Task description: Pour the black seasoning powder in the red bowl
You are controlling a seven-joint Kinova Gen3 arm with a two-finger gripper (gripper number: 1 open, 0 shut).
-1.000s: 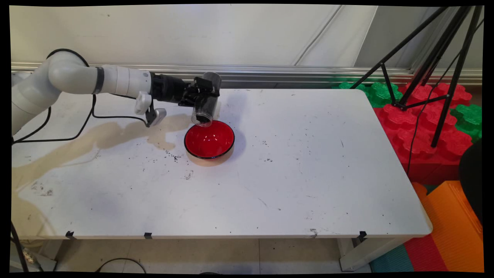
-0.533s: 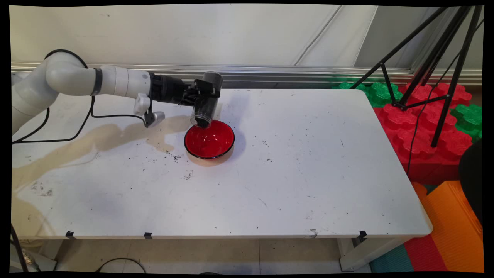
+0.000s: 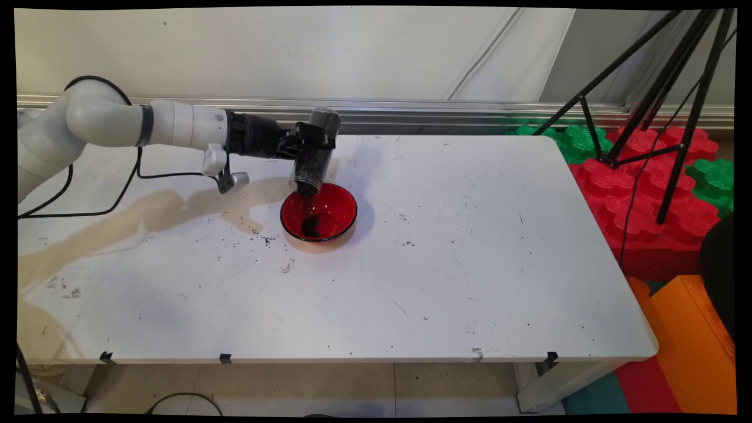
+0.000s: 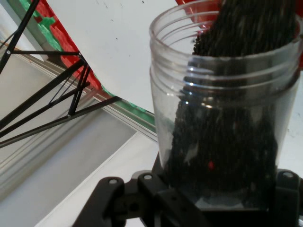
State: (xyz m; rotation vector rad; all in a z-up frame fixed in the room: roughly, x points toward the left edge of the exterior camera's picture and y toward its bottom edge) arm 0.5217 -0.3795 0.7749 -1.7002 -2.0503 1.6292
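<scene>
One clear plastic jar point(image 3: 314, 154) tips mouth-down over a red bowl point(image 3: 319, 214) near the tabletop's point(image 3: 446, 258) middle. Dark grains point(image 3: 309, 224) stream from jar to bowl. The gripper point(image 3: 305, 141) has its jaws clamped round the jar. Pouring looks mid-way; much remains inside.

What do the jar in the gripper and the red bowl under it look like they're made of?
The jar, held by the gripper, looks like clear plastic: you can see the dark grains through its wall, and its neck has moulded threads. The bowl looks like glossy red plastic or lacquer with a black rim; its sheen leaves that open.
</scene>
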